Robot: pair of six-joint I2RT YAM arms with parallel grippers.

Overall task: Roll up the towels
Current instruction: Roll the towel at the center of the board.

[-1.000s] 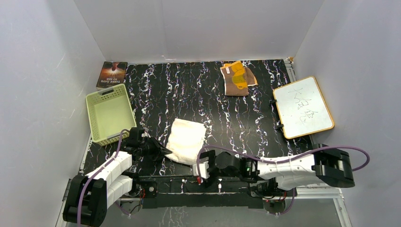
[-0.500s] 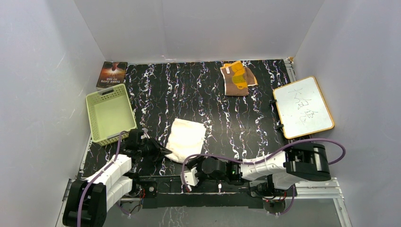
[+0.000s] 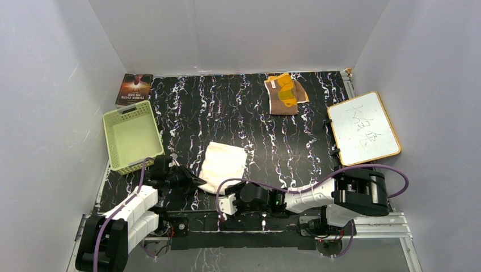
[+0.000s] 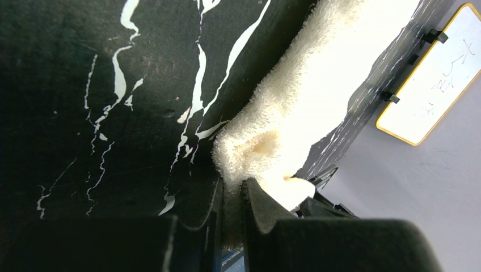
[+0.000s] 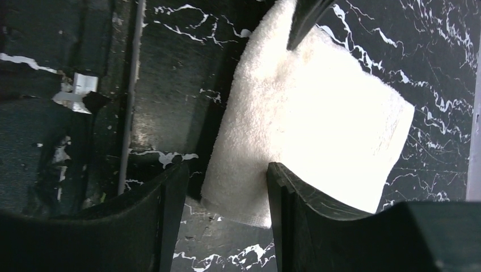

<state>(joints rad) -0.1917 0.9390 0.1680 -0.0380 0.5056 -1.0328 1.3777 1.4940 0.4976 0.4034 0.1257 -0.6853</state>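
With the left pincer [image 4: 231,195] pinched on the lower-left corner of the cream towel [image 3: 224,163], lower centre of the counter [image 3: 255,116], the half-open right pincer [image 5: 224,187] should close squarely on the neighbouring corner for an even roll.

a near corner of the cream towel [image 3: 223,164] vanishes between the pinched fingers of the left gripper [image 4: 231,187]. the whiteboard [image 4: 437,79] is cropped by the left wrist view's right edge; its scrawl is too small to read from above, like the book [image 3: 134,89] cover at far left.
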